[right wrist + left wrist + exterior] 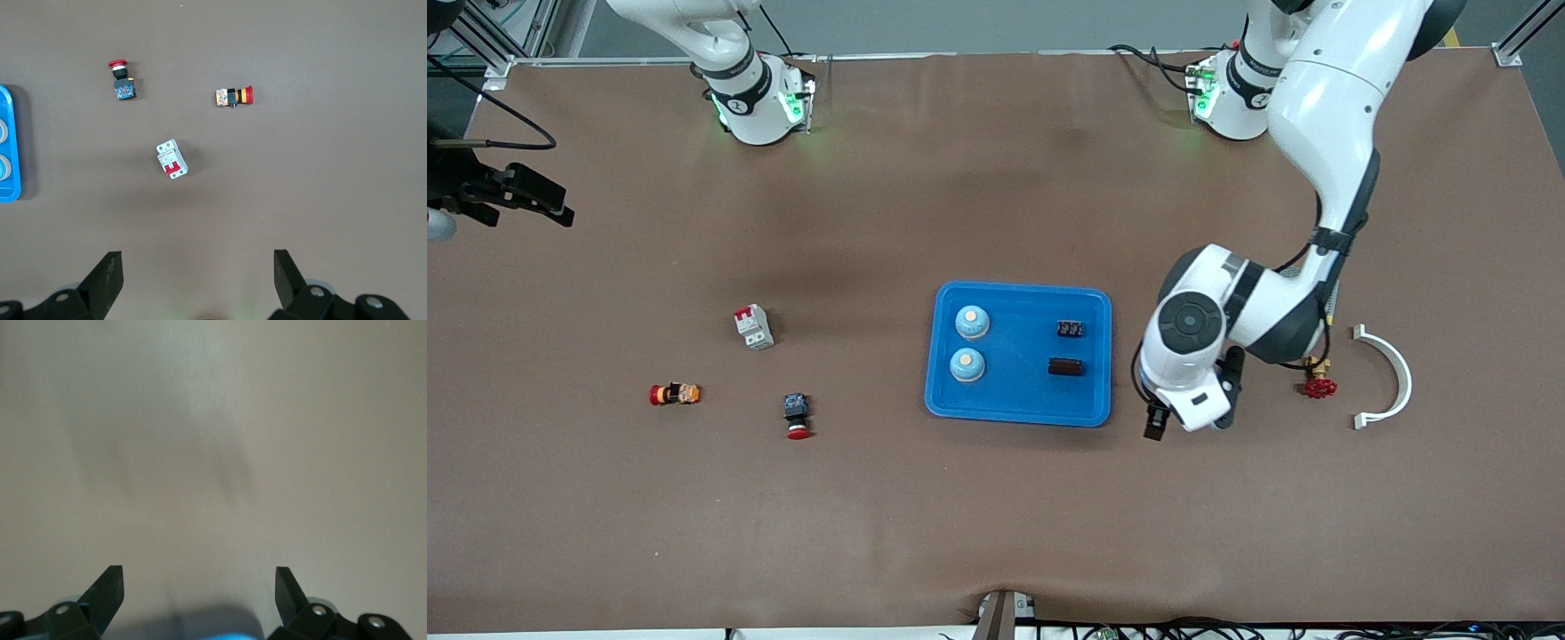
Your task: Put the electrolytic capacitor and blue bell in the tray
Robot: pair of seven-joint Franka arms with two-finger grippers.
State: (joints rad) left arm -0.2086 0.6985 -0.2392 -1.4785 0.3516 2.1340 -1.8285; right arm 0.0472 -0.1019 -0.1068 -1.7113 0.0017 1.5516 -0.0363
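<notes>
right gripper (198,283) parked high at the right arm's end of the table, fingers spread, empty, waiting. spare parts there look like distractors: push button (674,393), breaker (753,326), red-capped button (797,416). tray (1018,412) mid-table already holds two blue bells (972,322) and two capacitors (1071,329), so the task looks done. left gripper (199,603) over bare table just beside the tray, fingers spread, empty, likely just released.
</notes>
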